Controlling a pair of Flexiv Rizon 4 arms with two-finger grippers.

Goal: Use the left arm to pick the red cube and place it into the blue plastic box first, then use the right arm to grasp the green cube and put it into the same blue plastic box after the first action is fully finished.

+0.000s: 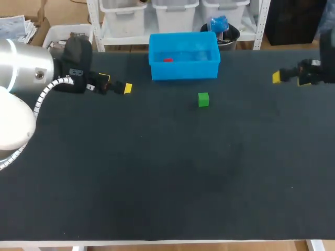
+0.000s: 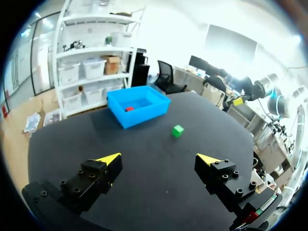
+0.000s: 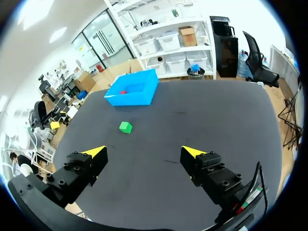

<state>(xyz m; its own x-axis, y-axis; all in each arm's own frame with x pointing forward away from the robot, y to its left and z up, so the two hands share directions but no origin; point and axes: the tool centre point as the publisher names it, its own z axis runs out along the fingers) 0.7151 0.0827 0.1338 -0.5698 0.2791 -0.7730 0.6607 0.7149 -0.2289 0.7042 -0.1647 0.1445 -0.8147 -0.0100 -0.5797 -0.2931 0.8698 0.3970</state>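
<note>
The red cube [image 1: 168, 60] lies inside the blue plastic box [image 1: 184, 70] at the table's back edge; it also shows as the red cube [image 2: 129, 109] and the red cube [image 3: 123, 91] within the box walls [image 2: 139, 113] [image 3: 132, 99]. The green cube [image 1: 203, 99] [image 2: 178, 130] [image 3: 125, 127] rests on the black tabletop just in front of the box. My left gripper [image 1: 116, 84] [image 2: 159, 159] hovers open at the back left, empty, well away from the box. My right gripper [image 1: 287, 77] [image 3: 143, 152] is open and empty at the far right.
The black table [image 1: 157, 172] stretches bare toward its near edge. Both arms hang over its back corners, the left arm's large silver body [image 1: 21, 89] filling the left side.
</note>
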